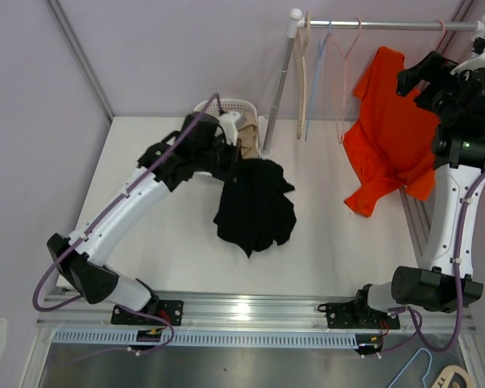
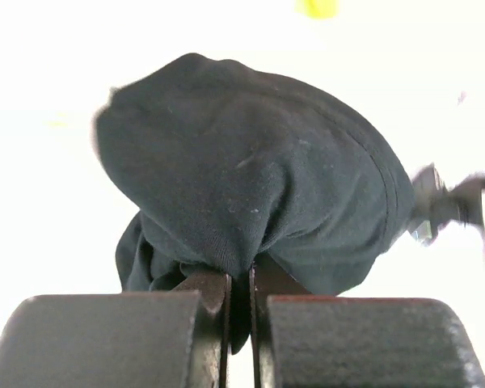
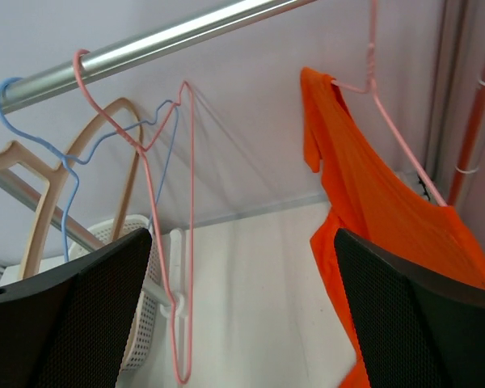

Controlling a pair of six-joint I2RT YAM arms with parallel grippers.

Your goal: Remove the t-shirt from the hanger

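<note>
The left end effector (image 2: 240, 283), pinching the black t-shirt (image 1: 255, 206), should release it over the basket (image 1: 244, 106) at 12 o'clock, while the right end effector (image 3: 238, 242) waits spread wide.

T-shirt (image 1: 388, 137) plain orange, on pink hanger (image 3: 396, 121). Cloth (image 1: 255, 206) plain black. Second pink hanger (image 3: 190, 226), blue hanger (image 3: 67, 210), beige hanger (image 3: 36, 230). Basket (image 1: 246, 109) white lattice, rail (image 1: 388, 26) silver, table (image 1: 323, 242) white.

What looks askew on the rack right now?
The orange t-shirt hangs lopsided, caught on one end of its pink hanger, whose other arm shows bare. Nothing else stands out.
</note>
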